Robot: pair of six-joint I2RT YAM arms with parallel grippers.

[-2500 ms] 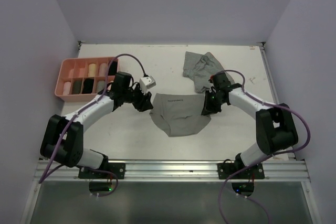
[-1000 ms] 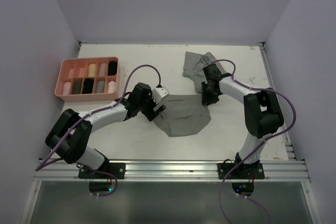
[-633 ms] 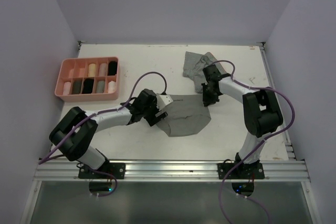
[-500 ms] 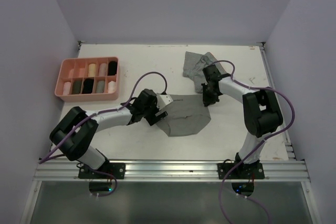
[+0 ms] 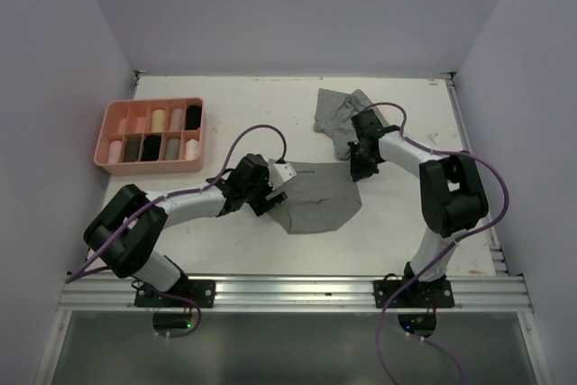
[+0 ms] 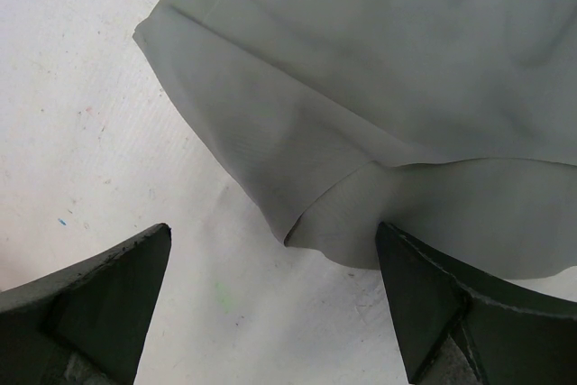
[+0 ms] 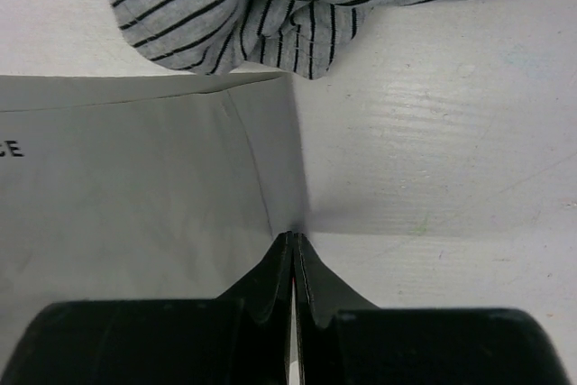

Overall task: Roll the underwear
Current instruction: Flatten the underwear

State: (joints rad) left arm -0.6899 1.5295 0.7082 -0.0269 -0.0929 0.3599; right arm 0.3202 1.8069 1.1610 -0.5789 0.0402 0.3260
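Note:
A plain grey underwear (image 5: 315,197) lies flat mid-table, printed waistband toward the back. My left gripper (image 5: 276,188) is low at its left side, open. In the left wrist view, the garment's folded lower-left corner (image 6: 297,223) lies between the wide-apart fingers (image 6: 108,286), and nothing is gripped. My right gripper (image 5: 355,170) is at the garment's right side. In the right wrist view, its tips (image 7: 293,239) are pressed together on the grey fabric's (image 7: 135,187) side edge. A grey striped underwear (image 5: 339,113) (image 7: 270,6) lies crumpled just behind it.
A pink compartment tray (image 5: 106,129) holding several rolled garments stands at the back left. White walls close in the table at the back and on both sides. A metal rail runs along the near edge by the arm bases.
The left arm lowered its open gripper to the grey underwear's left corner. The right gripper moved to the garment's right edge and closed on it.

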